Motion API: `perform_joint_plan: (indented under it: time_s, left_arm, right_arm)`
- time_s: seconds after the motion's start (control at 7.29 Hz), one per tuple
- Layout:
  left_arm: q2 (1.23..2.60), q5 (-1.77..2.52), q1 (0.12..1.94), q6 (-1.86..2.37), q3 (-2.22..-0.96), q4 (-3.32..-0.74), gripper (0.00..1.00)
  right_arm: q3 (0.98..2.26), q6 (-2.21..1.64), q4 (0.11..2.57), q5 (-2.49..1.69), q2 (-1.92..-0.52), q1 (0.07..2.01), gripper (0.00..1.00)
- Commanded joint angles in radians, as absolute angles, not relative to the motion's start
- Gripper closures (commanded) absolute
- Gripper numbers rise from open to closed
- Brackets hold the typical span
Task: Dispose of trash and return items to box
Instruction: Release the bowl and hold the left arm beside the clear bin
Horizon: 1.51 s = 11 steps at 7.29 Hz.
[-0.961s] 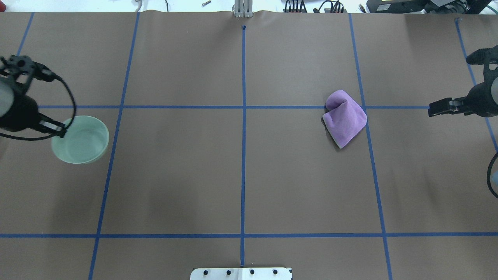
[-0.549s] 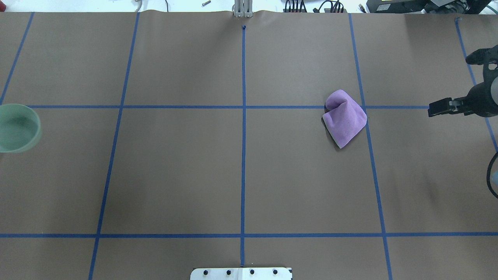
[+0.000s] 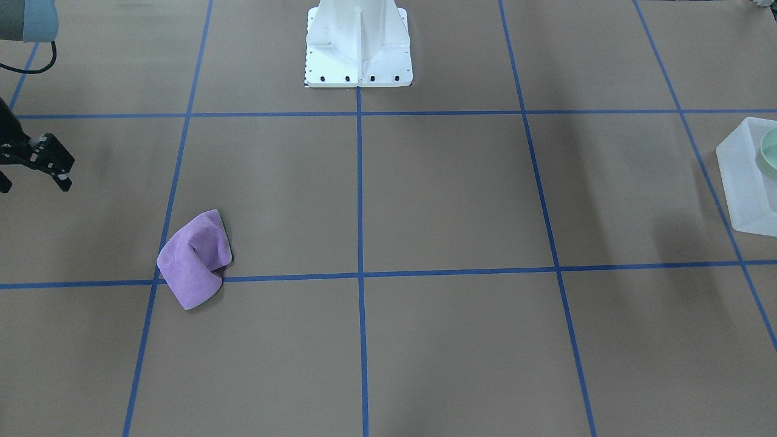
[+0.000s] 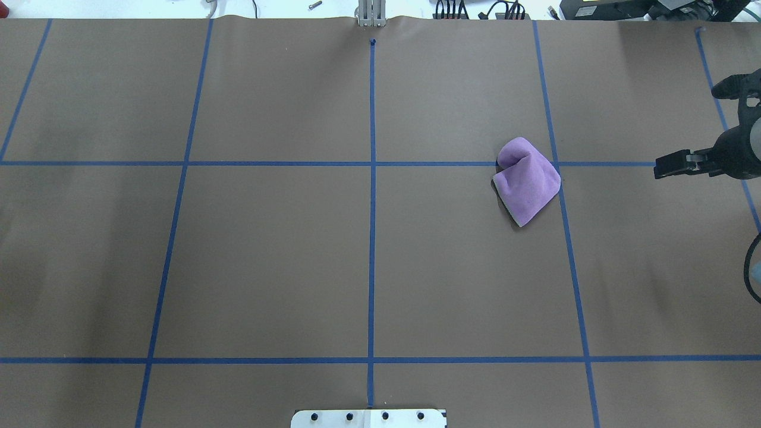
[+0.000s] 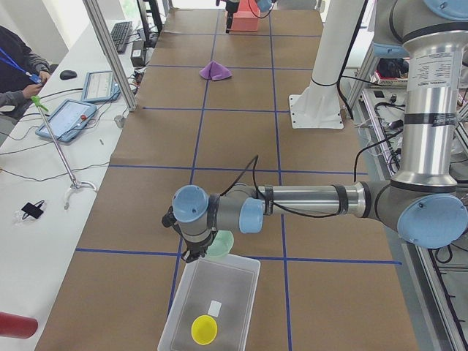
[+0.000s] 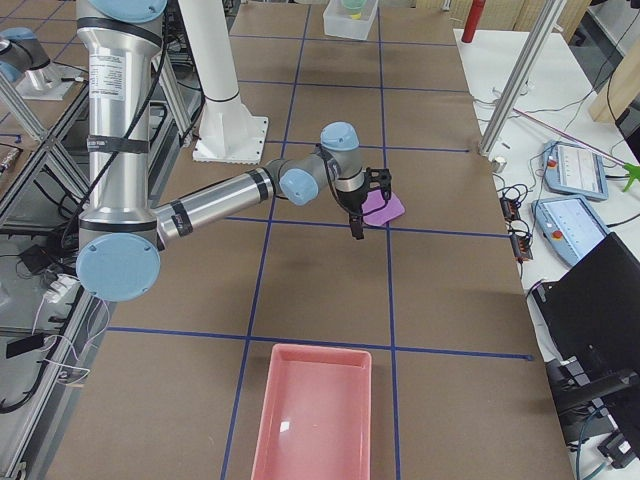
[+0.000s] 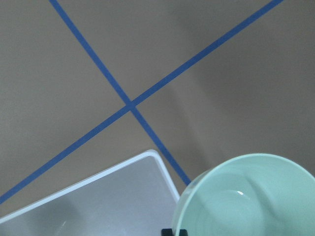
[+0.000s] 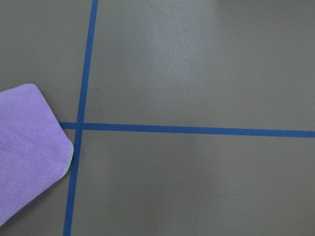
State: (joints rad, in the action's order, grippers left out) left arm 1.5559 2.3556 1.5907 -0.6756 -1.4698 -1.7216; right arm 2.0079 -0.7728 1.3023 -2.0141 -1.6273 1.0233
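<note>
The mint-green bowl (image 5: pixel 221 243) hangs tilted over the rim of the frosted box (image 5: pixel 252 281), held by my left gripper (image 5: pixel 199 254). In the left wrist view the bowl (image 7: pixel 246 196) fills the lower right, with the box corner (image 7: pixel 123 169) to its left. In the front view the bowl (image 3: pixel 768 152) sits over the box (image 3: pixel 737 182) at the right edge. A purple cloth (image 4: pixel 527 181) lies crumpled on the table. My right gripper (image 4: pixel 661 168) hovers open and empty to its right, apart from it.
A yellow round thing (image 5: pixel 204 330) and a small white piece (image 5: pixel 214 308) lie in the box. A pink tray (image 6: pixel 312 410) stands at the table's right end. The white robot base (image 3: pixel 358 48) stands mid-table. Blue tape lines cross the brown table.
My left arm carried the bowl leftward out of the overhead view. The right arm and the purple cloth have not moved.
</note>
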Motion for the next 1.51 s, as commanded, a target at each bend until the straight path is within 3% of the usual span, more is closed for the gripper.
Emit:
perform_joint_plan:
  time_s: [0.0,0.55,0.96,1.1,1.24,1.37]
  left_arm:
    - [1.581,2.356,1.606,-0.706,-1.187,-2.013,1.0]
    - [1.577,2.358,1.605,-0.681,-1.131,-2.061,1.0]
    - [1.574,2.372,1.595,-0.508,-1.039,-2.268,1.0]
    - [1.575,2.372,1.592,-0.506,-1.039,-2.27,0.9]
    - [1.575,2.373,1.592,-0.505,-1.04,-2.27,0.69]
    - [1.577,2.381,1.591,-0.506,-1.042,-2.272,0.33]
  right_arm:
    - [2.008,-0.772,1.302,-2.014,-1.626,1.023,0.0]
    - [2.008,-0.772,1.301,-2.014,-1.624,1.022,0.0]
    - [2.01,-0.772,1.302,-2.008,-1.624,1.022,0.0]
    - [2.01,-0.772,1.301,-2.008,-1.624,1.022,0.0]
    - [2.01,-0.772,1.302,-2.008,-1.624,1.022,0.0]
    - [2.01,-0.772,1.302,-2.008,-1.624,1.022,0.0]
